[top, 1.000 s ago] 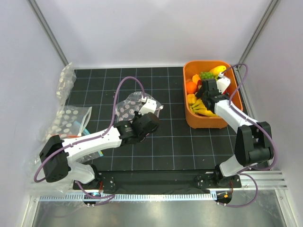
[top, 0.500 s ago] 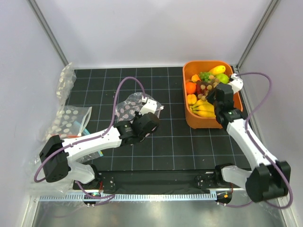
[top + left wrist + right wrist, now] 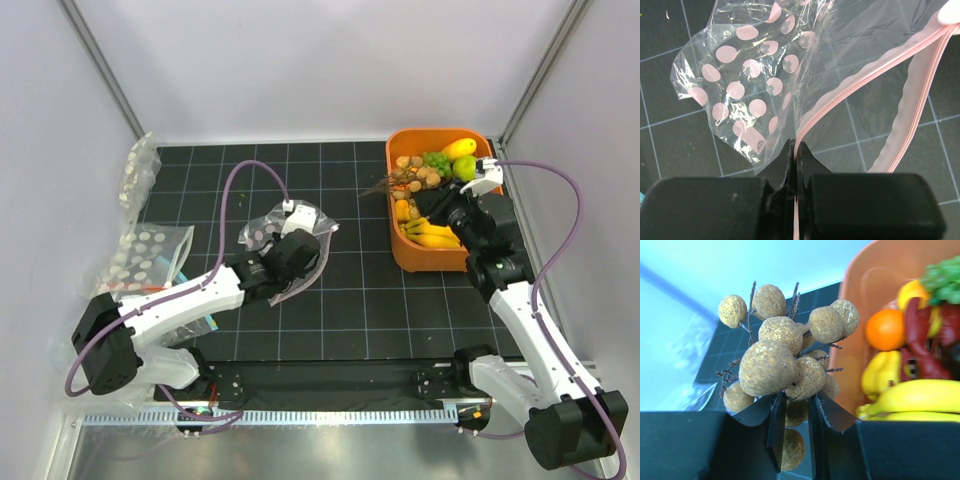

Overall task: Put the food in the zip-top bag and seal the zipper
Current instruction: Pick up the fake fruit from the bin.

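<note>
Right pincer [image 3: 795, 412] is clamping a knobbly brown nut cluster [image 3: 408, 172], upper right; left pincer [image 3: 796, 150] is pinching the pink rim [image 3: 865, 86] of the clear dotted bag [image 3: 755, 90] on a black gridded desk [image 3: 380, 300].

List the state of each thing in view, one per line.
zip-top bag: open, empty
zipper: unsealed, strips apart
left gripper: jaws shut on the zipper
brown nut cluster: held aloft
right gripper: jaws shut on the brown nut cluster
orange tub: holding bananas
</note>
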